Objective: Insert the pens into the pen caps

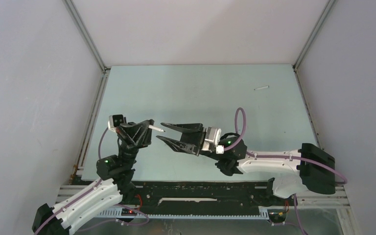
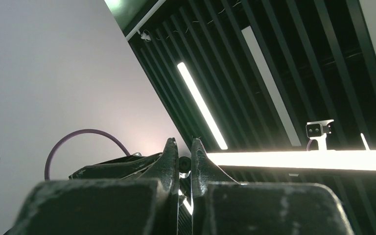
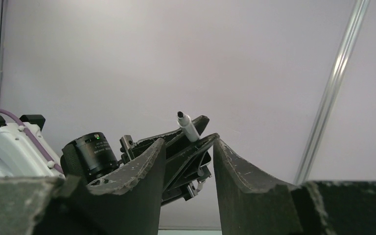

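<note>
A short white pen barrel point(image 1: 156, 129) sticks out of the left gripper point(image 1: 148, 128), which is clenched on its rear end just left of the middle of the top view. The barrel is slim and plain and points toward the right of the frame. In the right wrist view it point(image 3: 190, 129) rises at a slant toward the upper left and ends in a small dark tip; whether that tip is a cap or the bare nib cannot be told. The right gripper point(image 1: 160, 131) faces it from the right with its jaws spread and grasping nothing. In the top view the pen's tip sits about level with the gap between the two black fingertips, but touch cannot be judged. A second white pen point(image 1: 261, 88) lies flat on the pale green tabletop point(image 1: 200, 93) in the upper right of the frame, near the right edge and well apart from both grippers; it is too small to show any cap. In the right wrist view a black joint of the left arm at lower left carries a green light and tiny pale markings that cannot be read. White walls point(image 1: 196, 29) close the tabletop at the back and both sides, with aluminium rails point(image 1: 94, 117) along the edges. The left gripper works near the left rail, while a broad stretch of tabletop runs from both grippers to the back wall. A purple cable point(image 1: 241, 122) loops up beside the right wrist.
</note>
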Controlling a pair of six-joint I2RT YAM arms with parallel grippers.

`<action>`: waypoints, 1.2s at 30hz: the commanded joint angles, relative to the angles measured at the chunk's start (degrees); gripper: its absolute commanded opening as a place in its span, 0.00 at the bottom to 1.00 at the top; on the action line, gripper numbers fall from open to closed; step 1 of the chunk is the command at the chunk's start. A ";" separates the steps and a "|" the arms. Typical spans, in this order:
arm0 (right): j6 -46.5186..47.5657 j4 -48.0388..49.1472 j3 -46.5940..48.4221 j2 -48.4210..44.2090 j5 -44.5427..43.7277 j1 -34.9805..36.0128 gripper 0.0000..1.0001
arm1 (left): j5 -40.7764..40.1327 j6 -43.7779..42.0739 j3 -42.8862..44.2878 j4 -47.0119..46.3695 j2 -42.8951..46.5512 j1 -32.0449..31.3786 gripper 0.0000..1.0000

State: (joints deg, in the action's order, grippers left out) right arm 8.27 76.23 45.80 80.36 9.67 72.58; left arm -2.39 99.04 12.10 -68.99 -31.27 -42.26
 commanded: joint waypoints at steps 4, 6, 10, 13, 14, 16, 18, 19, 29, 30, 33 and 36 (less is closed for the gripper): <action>1.08 0.66 4.74 2.02 0.98 1.04 0.42 | 0.46 0.98 -1.61 -1.97 0.80 -0.19 0.00; 1.11 0.76 5.42 2.50 0.96 1.16 0.42 | 0.39 0.98 -1.68 -1.78 1.06 -0.21 0.00; 1.06 0.63 6.58 3.41 0.96 1.38 0.40 | 0.29 0.82 -1.81 -1.03 1.79 -0.19 0.00; 1.13 0.59 7.45 3.96 0.96 1.51 0.37 | 0.11 0.71 -1.97 -0.62 2.19 -0.22 0.00; 1.13 0.52 7.70 4.20 0.89 1.59 0.35 | 0.04 0.63 -2.08 -0.57 2.30 -0.26 0.00; 1.11 0.42 8.20 4.65 0.68 1.63 0.34 | -0.06 0.64 -2.25 -0.41 2.43 -0.27 0.00; 1.06 0.56 8.41 4.94 0.37 1.71 0.32 | -0.13 0.60 -2.43 -0.20 2.59 -0.25 0.00; 1.07 0.59 8.43 5.10 0.27 1.69 0.31 | -0.20 0.59 -2.51 -0.03 2.65 -0.21 0.00; 0.86 -0.81 9.39 5.79 -1.01 1.60 0.00 | -1.27 0.93 -3.98 0.40 3.93 -0.26 0.07; 0.80 -1.19 9.37 5.51 -1.16 1.47 0.00 | -1.75 0.94 -4.63 0.45 4.38 -0.24 0.16; 0.60 -3.99 9.39 3.88 -3.09 1.41 0.00 | -3.97 0.85 -6.96 1.50 6.76 -0.21 0.50; -0.28 -10.37 9.39 0.94 -6.05 1.23 0.00 | -6.75 -1.06 -9.58 4.23 10.52 -0.19 0.68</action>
State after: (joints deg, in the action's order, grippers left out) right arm 9.43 71.66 52.84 85.38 7.66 73.71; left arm -5.50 99.48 5.48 -67.16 -24.51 -42.26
